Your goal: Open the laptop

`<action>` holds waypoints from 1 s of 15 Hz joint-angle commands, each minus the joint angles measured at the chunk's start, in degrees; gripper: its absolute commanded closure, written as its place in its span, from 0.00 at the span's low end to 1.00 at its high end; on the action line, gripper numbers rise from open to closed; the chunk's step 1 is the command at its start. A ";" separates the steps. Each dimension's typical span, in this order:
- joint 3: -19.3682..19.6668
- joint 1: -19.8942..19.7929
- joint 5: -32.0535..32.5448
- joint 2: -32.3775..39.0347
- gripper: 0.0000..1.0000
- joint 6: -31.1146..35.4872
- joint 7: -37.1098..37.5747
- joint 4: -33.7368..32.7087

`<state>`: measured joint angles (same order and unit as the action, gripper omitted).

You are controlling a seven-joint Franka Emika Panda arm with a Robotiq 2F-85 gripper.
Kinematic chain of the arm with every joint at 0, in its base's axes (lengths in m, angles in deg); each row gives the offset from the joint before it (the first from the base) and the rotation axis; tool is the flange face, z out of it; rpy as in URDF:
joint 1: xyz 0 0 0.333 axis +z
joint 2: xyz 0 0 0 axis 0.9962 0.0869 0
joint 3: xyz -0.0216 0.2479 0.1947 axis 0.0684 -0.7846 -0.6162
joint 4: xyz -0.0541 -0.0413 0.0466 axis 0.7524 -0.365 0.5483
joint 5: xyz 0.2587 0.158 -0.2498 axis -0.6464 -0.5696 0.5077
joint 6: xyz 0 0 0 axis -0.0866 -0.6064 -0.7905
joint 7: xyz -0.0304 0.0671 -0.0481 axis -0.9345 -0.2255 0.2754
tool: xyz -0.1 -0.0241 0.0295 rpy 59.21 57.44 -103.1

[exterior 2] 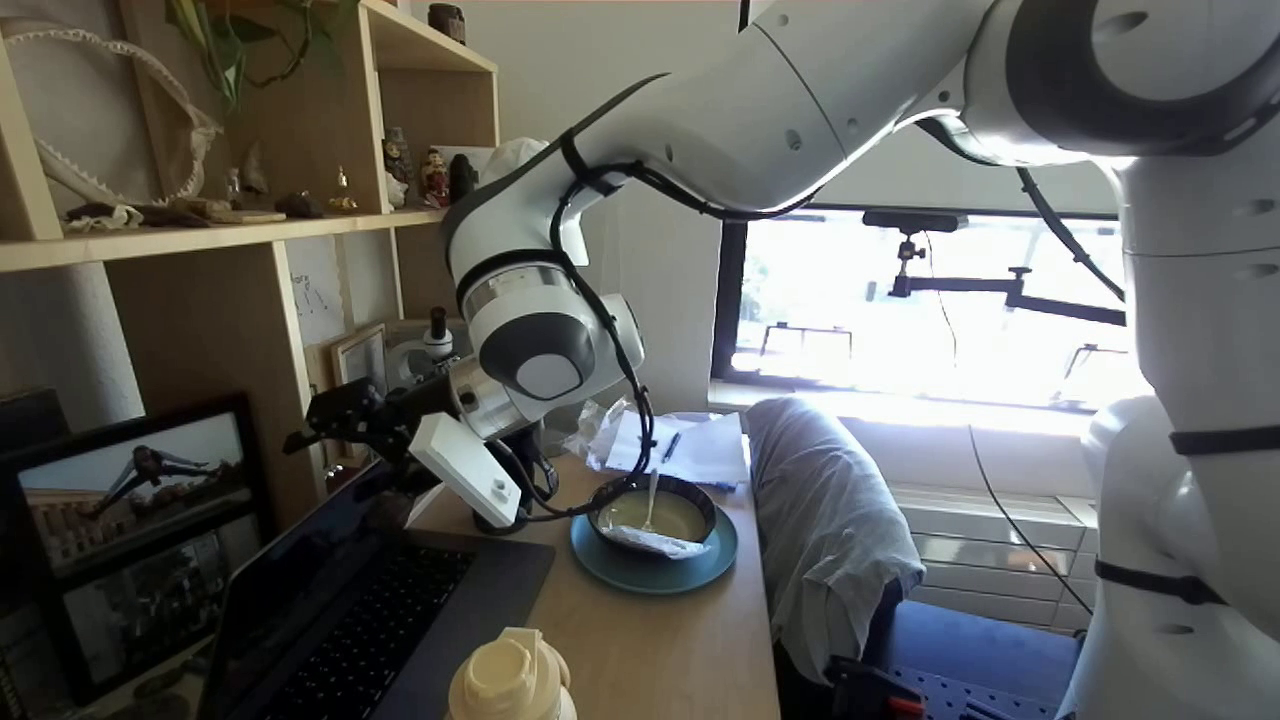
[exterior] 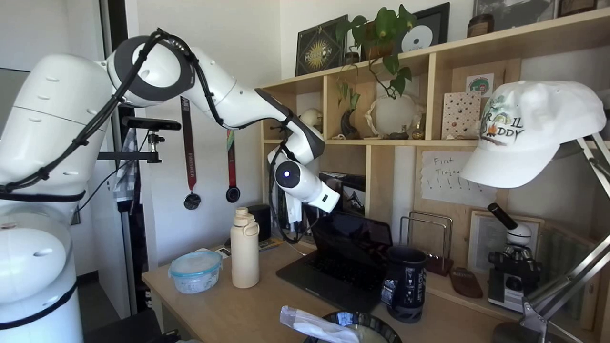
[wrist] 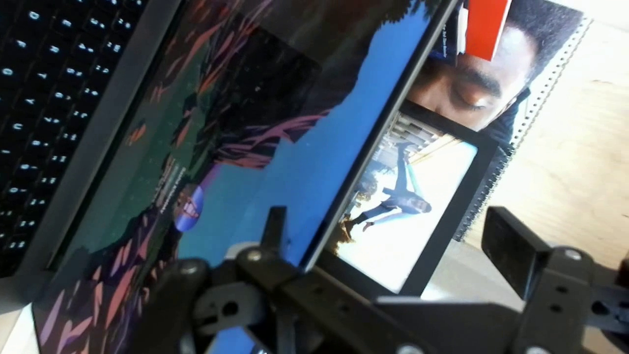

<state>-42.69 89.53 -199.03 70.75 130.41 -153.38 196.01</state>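
Note:
The dark laptop [exterior: 352, 238] stands on the desk with its lid raised and leaning back, in both exterior views. In the wrist view its screen [wrist: 275, 123] is lit and its keyboard [wrist: 54, 93] glows. My gripper [wrist: 393, 236] is open, the fingers wide apart. One finger [wrist: 275, 228] shows over the screen side, the other beyond the lid's top edge. In an exterior view the gripper [exterior 2: 320, 425] is above the lid's far upper corner. Whether it touches the lid, I cannot tell. From another angle the wrist mostly hides it.
A black mug [exterior: 407, 286] stands beside the laptop base, and a cream bottle [exterior: 245, 257] is on its opposite side. Framed photos [exterior 2: 150, 480] lean behind the lid, under a wooden shelf [exterior 2: 230, 235]. A bowl [exterior 2: 690, 510] sits on a blue plate [exterior 2: 650, 578] near the desk edge.

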 commanded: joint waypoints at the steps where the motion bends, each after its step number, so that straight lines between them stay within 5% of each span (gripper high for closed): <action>1: 0.16 0.13 -2.38 -0.01 0.00 -3.80 -3.99 -1.83; 15: 0.77 0.52 -8.22 0.23 0.00 -5.26 -21.43 -2.85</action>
<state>-42.70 89.70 -204.74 70.90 126.63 -170.39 195.25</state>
